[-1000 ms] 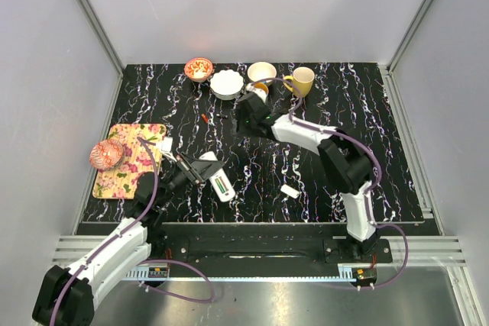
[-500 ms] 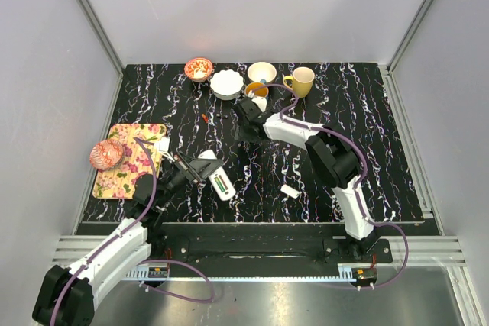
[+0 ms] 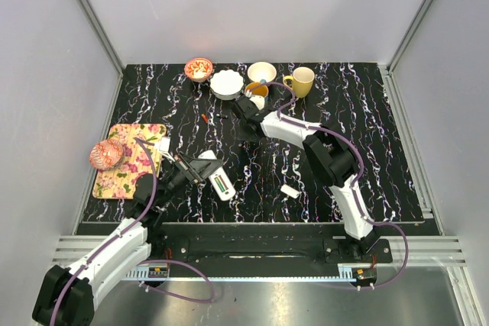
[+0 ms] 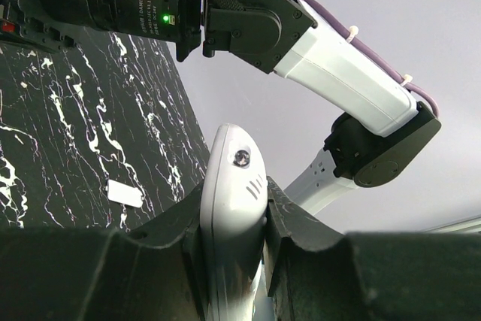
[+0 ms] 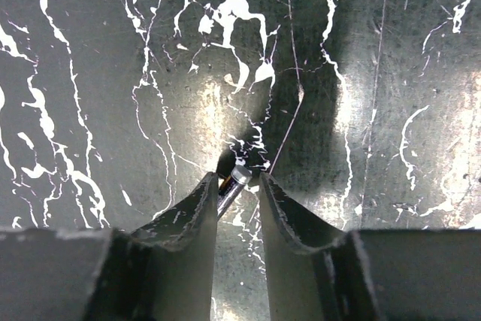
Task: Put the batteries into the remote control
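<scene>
Board: a floral board (image 3: 131, 159) lies at the left edge of the black marbled worktop (image 3: 367, 135), and a pink patterned bowl (image 3: 106, 154) sits on its left part.
Left hand: the left hand (image 3: 193, 171) is clamped on the remote control, with one finger over its upper face and one under it.
Remote control: the remote control (image 3: 221, 185) is a slim white bar near the front edge, left of the middle. Its upper face has a long dark slot with a green mark inside. The wrist view shows its rounded end, with a small dark round window and three short slits.
Right hand: the right hand (image 3: 241, 112) is low over the worktop, near the middle. Its fingers are narrow, one on each side of a battery (image 5: 237, 176) that lies on the worktop. I cannot tell if they already press it.
White chip: a small white chip (image 3: 289, 190) lies flat to the right of the remote control, apart from it.
Far edge: a red bowl (image 3: 199, 69), a white bowl (image 3: 226, 84), a cream bowl (image 3: 261, 72) and a yellow mug (image 3: 301, 81) stand in a row.
</scene>
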`<state>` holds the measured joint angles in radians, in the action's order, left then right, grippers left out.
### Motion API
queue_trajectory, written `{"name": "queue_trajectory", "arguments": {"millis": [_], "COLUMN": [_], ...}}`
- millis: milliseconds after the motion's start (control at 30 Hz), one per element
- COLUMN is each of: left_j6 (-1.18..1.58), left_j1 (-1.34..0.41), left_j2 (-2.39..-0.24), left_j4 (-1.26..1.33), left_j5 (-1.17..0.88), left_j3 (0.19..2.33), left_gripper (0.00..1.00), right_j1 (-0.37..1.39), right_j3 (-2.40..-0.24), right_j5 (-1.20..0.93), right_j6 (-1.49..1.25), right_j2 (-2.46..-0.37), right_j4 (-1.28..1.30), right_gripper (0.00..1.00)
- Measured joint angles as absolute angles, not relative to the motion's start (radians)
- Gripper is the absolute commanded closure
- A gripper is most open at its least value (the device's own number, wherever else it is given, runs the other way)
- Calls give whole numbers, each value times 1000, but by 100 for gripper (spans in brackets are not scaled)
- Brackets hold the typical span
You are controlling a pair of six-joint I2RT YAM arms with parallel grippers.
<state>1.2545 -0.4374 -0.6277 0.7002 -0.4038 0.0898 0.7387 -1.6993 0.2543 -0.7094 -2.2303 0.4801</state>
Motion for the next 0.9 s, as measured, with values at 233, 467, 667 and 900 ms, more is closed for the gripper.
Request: {"name": "queue_trajectory", "arguments": {"millis": [233, 467, 667, 900], "left_j6": [1254, 1254, 1254, 1259], "left_j1": [-439, -439, -439, -439], "left_j2": [-628, -628, -637, -703], "left_j4": [696, 684, 687, 759], "left_j5": [-399, -396, -397, -419], "left_j3": [90, 90, 90, 89], "left_gripper": [100, 100, 100, 100], "right_j1": [742, 744, 744, 744], "right_j3": [-1691, -1620, -1487, -1209], "right_j5": [269, 281, 308, 324], "right_j6": [-649, -580, -496, -395], "right_j2": [-2229, -2183, -2086, -1886], "right_j4": [482, 472, 494, 476], "right_gripper": [81, 100, 100, 100]}}
